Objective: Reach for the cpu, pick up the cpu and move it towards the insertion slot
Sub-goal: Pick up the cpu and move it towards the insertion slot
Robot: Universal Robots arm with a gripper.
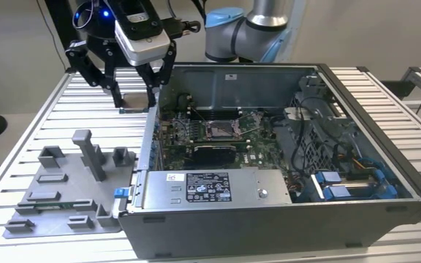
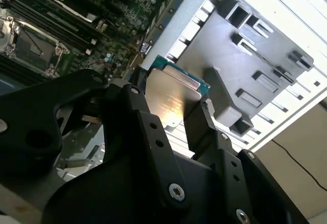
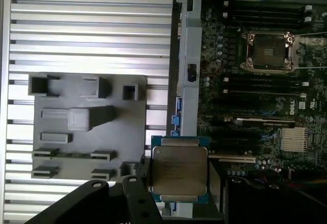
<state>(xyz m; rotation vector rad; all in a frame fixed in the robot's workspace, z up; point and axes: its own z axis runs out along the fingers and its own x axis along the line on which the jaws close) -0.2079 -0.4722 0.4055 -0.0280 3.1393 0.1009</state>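
My gripper [image 1: 135, 103] is shut on the cpu [image 1: 135, 101], a thin pale silver square held flat between the two black fingers. It hangs above the slatted table, just outside the open case's wall on the exterior view's left. In both wrist views the cpu [image 3: 179, 170] [image 2: 171, 98] sits between the fingers with its green edge showing. The insertion slot [image 1: 221, 130], a shiny metal frame with a dark centre, lies on the green motherboard inside the case, to the exterior view's right of the gripper. The slot [image 3: 269, 51] [image 2: 25, 45] is apart from the cpu.
A grey fixture plate [image 1: 57, 219] with upright plastic blocks lies on the table at the exterior view's left front. The case wall [image 1: 154, 137] stands between the gripper and the motherboard. A power supply [image 1: 210, 189] and blue plastic brackets fill the case's front.
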